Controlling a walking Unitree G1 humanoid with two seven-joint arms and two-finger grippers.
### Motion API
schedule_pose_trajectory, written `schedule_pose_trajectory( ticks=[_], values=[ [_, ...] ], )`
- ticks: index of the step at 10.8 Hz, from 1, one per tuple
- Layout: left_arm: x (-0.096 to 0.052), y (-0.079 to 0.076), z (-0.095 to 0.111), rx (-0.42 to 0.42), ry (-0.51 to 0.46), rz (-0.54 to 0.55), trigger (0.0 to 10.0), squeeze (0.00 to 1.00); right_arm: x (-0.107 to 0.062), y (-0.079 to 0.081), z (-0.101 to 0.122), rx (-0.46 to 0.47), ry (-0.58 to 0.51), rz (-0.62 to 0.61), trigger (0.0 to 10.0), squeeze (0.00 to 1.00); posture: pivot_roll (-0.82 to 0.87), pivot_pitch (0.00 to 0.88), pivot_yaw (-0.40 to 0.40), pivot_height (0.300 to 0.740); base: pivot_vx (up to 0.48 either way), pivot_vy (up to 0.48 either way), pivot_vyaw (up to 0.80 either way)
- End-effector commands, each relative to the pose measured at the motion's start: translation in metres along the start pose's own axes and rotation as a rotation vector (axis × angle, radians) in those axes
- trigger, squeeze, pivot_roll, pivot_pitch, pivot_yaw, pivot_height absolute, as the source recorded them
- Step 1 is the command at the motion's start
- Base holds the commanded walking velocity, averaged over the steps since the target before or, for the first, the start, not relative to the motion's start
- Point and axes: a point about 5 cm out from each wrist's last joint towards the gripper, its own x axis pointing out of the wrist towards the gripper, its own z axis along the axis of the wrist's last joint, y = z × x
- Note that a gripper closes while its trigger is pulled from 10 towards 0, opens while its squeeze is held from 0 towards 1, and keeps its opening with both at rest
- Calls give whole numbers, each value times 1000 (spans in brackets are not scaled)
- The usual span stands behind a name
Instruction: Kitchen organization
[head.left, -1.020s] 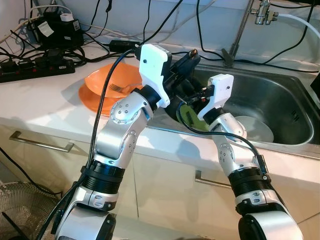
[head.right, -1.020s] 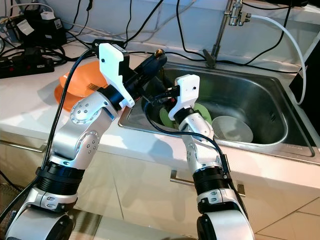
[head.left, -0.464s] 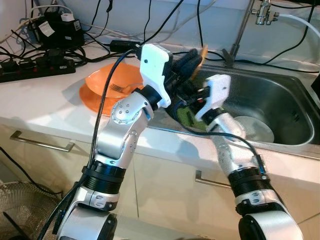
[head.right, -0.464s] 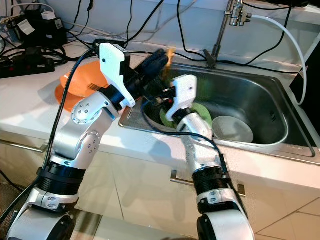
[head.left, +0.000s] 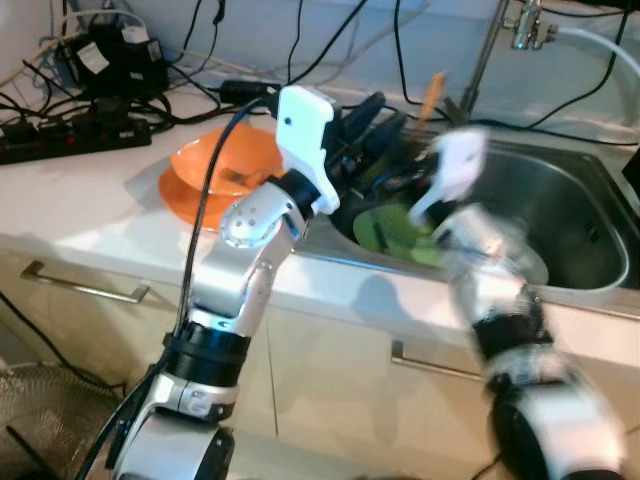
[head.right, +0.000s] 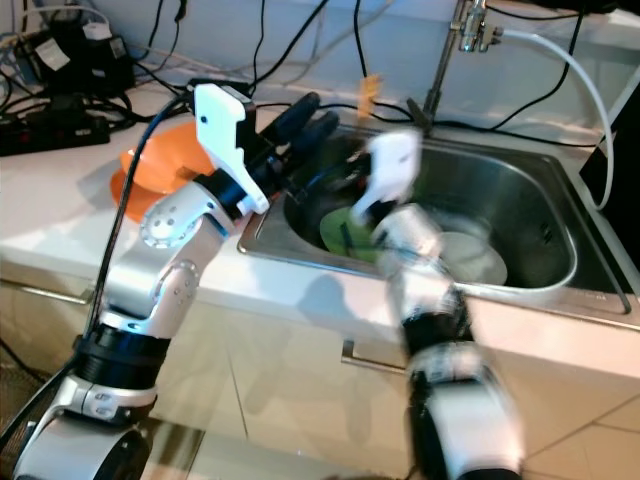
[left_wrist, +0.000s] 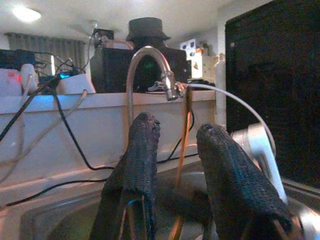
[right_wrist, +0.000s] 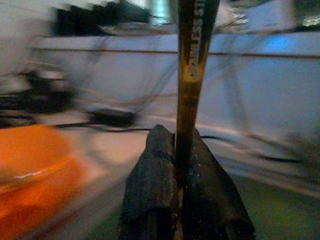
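Centrally, the right hand (right_wrist: 181, 165), clamped on an upright chopstick (right_wrist: 192, 60) above the sink (head.left: 585, 215), should move steadily right, away from the left hand (left_wrist: 175, 150), fingers apart.

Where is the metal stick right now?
The metal stick is clamped upright in the right pincer, raised over the left end of the sink, just left of the faucet and beside the left pincer.
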Motion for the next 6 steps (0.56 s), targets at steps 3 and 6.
schedule_pose_trajectory(
  ticks=[3, 6],
  values=[
    [-30, 9, -26, 24, 252, 23, 10000, 0, 0, -38, -7, -42, 121, -236, 10000, 0, 244, 0, -37, 740, 0, 0, 0],
    [-57, -3, -53, 18, 492, -75, 10000, 0, -5, -33, -31, -66, 264, -242, 10000, 0, 263, 0, -56, 740, 0, 0, 0]
  ],
)
